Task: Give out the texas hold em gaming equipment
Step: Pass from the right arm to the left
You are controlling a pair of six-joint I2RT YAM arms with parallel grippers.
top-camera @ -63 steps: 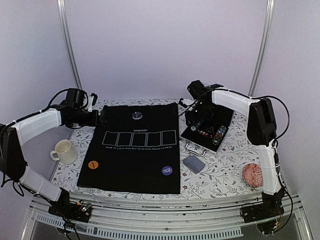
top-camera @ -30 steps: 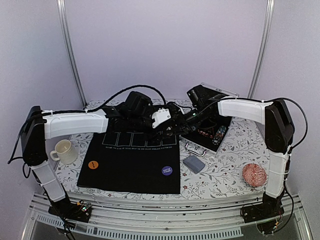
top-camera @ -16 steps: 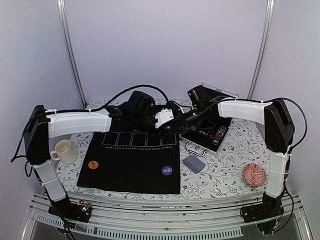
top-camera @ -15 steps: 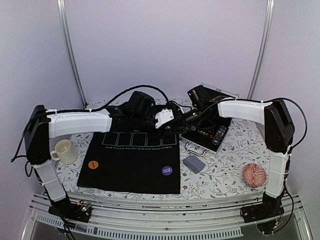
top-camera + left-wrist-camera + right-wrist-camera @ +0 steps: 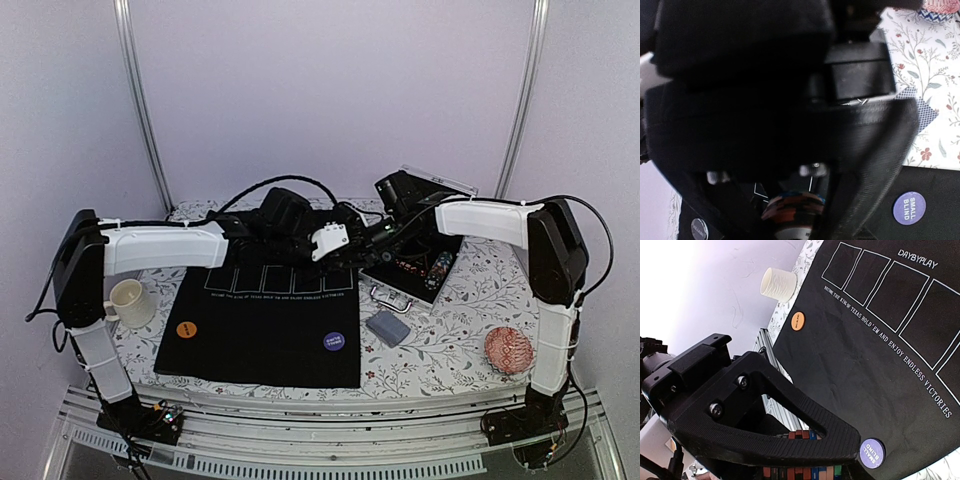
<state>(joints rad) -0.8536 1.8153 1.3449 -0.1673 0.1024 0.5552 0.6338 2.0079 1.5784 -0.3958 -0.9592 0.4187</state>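
Blurred, apparently half-hidden chip stack [image 5: 790, 210]

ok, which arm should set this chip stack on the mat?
Left, likely: its end effector sits around the chip stack that the right end effector holds, and its arm lies over the black mat.

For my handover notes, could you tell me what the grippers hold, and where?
The right gripper holds a chip stack, contact points hidden. Chips sit between the left gripper's fingers; grip uncertain.
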